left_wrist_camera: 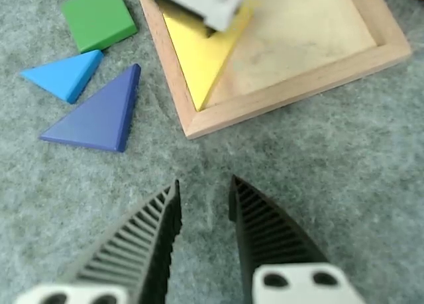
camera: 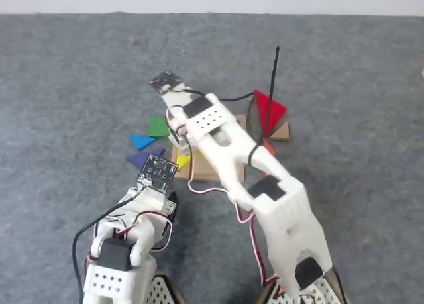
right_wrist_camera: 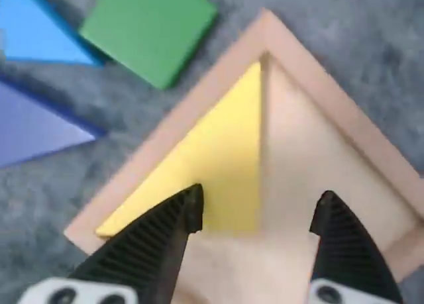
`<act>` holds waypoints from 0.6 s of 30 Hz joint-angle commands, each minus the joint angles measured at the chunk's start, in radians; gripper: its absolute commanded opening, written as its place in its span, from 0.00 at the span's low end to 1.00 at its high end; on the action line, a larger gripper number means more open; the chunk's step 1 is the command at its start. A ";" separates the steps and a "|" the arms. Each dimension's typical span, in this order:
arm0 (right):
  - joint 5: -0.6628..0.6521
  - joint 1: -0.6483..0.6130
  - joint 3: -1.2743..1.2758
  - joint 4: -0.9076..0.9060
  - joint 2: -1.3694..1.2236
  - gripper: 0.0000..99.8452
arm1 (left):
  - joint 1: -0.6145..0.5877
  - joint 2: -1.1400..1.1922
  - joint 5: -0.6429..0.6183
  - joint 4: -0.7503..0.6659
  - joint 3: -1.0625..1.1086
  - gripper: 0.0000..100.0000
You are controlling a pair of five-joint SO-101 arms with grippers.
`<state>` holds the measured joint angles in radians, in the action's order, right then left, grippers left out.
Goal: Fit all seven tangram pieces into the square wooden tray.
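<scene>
- Tray (right_wrist_camera: 165,137): yellow triangle (right_wrist_camera: 218,158) lies in its corner against the rim.
- Right gripper (right_wrist_camera: 258,208) spread, empty above it; lift straight, don't nudge.
- Left gripper (left_wrist_camera: 204,191) slightly parted, empty.

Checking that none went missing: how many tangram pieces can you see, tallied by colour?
Green wooden square: 1
Light blue wooden triangle: 1
Dark blue wooden triangle: 1
Yellow wooden triangle: 1
Red wooden triangle: 1
Orange piece, mostly hidden: 1
Natural-coloured wooden triangle: 1
Total: 7 visible

One triangle (left_wrist_camera: 199,52) lies in the tray (left_wrist_camera: 298,93) corner, the square (left_wrist_camera: 98,16) just outside
</scene>
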<state>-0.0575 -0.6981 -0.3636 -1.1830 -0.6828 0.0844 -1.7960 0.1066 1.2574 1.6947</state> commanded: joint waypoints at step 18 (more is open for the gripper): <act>-0.043 0.116 -0.371 -0.305 0.104 0.28 | -0.008 -0.017 -0.009 0.003 -0.012 0.12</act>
<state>-0.0545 -0.6859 -0.6720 -1.4438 -0.7534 0.0844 -1.7960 0.1066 1.2574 1.6947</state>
